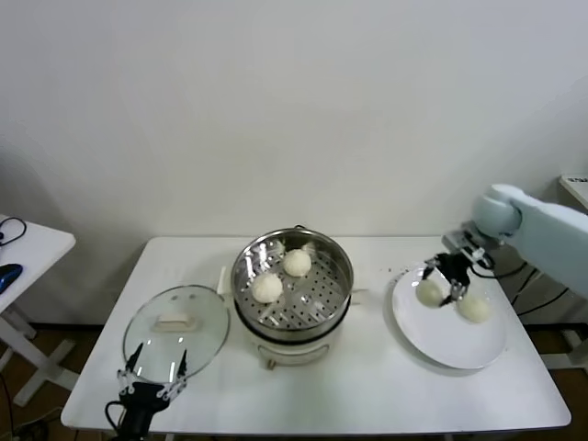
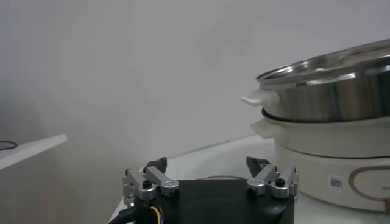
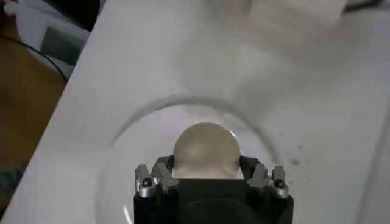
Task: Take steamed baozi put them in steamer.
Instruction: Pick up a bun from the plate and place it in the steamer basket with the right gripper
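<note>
White wall (image 1: 276, 110) fills the background, plain and unmarked, behind a white rectangular table (image 1: 367, 386) that carries everything. Far to the robot's left stands a second, smaller white table (image 1: 28, 248) with a dark cable and a blue object on it, well apart from the main one.

On the main table's left part lies a round glass lid (image 1: 175, 331) with a white handle, flat on the surface. Just at its near edge hangs the left gripper (image 1: 154, 366), fingers spread wide and holding nothing.

In the middle sits the steamer (image 1: 292, 285), a shiny steel pot on a white base. Two steamed baozi rest on its perforated tray: one (image 1: 267, 288) toward the left, another (image 1: 297, 263) just behind it, close but apart.

To the right lies a white plate (image 1: 450, 344). The right gripper (image 1: 444, 283) is raised over its far-left part, its fingers clamped on either side of a third baozi (image 3: 206, 151), which it is lifting off the plate. A fourth baozi (image 1: 475, 308) lies on the plate.
</note>
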{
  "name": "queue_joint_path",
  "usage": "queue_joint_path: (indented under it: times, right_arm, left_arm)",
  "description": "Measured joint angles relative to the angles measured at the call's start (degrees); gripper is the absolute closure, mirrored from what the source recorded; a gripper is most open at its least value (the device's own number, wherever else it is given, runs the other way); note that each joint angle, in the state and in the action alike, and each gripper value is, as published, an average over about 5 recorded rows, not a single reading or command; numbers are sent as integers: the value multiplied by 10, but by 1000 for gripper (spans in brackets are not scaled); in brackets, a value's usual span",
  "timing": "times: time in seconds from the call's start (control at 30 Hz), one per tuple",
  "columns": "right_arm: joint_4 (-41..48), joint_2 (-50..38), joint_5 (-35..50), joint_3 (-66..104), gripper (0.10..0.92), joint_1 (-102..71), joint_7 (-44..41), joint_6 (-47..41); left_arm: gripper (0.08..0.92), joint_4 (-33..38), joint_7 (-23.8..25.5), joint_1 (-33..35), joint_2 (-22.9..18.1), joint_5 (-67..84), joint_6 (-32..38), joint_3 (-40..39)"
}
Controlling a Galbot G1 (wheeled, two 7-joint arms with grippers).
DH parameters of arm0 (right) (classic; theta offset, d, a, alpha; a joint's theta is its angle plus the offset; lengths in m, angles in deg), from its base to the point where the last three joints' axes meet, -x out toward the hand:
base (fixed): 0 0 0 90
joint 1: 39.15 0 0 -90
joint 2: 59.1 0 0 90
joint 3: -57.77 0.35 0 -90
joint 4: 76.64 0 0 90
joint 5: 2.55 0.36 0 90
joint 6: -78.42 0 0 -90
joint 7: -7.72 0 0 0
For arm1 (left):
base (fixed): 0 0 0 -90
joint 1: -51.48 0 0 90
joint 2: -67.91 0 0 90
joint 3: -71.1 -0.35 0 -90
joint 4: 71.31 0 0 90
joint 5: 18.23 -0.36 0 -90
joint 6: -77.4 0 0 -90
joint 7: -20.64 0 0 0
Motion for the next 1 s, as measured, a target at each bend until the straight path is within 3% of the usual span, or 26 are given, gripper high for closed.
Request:
queue_joint_path:
  times: [0.47, 1.0]
  right_arm:
    - [-154, 92, -95, -23, 321, 120, -2, 106]
    - [-145, 240, -212, 28, 321, 15, 3, 147]
  left_arm:
    - [177, 1, 1, 4, -3, -3, -1, -1]
    - [177, 0, 1, 8, -11, -9, -3, 0]
